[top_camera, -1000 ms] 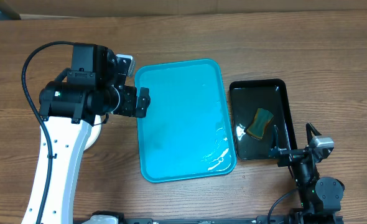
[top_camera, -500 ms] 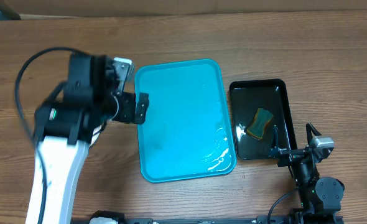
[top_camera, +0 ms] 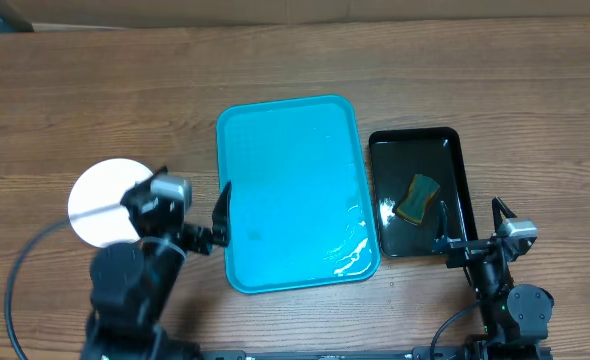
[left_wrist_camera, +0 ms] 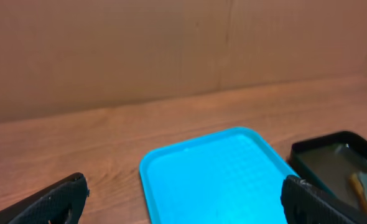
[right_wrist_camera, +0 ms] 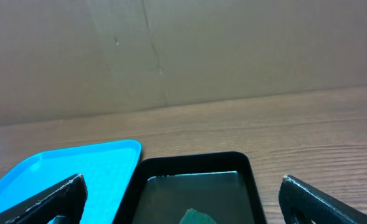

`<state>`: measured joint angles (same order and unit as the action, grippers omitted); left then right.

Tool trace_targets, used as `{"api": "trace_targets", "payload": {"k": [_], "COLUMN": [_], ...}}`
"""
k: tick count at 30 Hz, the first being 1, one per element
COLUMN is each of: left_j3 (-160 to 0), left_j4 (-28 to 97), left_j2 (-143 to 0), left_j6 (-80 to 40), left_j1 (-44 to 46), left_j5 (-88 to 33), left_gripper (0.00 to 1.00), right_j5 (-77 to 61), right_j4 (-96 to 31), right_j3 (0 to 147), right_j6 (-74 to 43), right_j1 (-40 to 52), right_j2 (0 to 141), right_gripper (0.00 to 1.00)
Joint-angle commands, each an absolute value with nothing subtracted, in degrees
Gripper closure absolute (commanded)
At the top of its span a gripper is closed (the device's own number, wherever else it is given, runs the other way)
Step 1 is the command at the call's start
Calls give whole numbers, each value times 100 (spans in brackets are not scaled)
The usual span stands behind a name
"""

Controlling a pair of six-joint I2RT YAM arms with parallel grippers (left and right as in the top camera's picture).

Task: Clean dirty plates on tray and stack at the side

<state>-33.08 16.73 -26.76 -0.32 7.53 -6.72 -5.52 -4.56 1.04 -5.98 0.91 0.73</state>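
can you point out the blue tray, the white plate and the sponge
blue tray [top_camera: 290,170]: overhead view, on the bare middle of its floor.
white plate [top_camera: 100,187]: overhead view, on the middle of its visible top face.
sponge [top_camera: 417,198]: overhead view, on the centre of its top side.

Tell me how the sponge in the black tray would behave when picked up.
The sponge looks like foam, so it probably squashes when gripped and weighs little. It lies in the wet-looking black tray, so it may be soaked and drip.
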Motion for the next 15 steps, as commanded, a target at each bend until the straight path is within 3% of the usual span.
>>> {"api": "trace_targets", "payload": {"k": [1, 11, 15], "left_j3": [-2585, -823, -161], "left_j4": [1264, 134, -386], "left_j2": [-1820, 14, -14], "left_j6": [-279, -279, -434], "left_j1": [698, 663, 666], "left_j5": [-526, -403, -469], "left_gripper": [0, 0, 0], "right_j5": [-495, -497, -495], "right_j4": [-427, -427, -427], "right_j3": [45, 45, 45], "right_j6": [-593, -593, -593], "right_j1": [132, 132, 132], "right_j2": [16, 16, 16], "right_gripper": [0, 0, 0]}}
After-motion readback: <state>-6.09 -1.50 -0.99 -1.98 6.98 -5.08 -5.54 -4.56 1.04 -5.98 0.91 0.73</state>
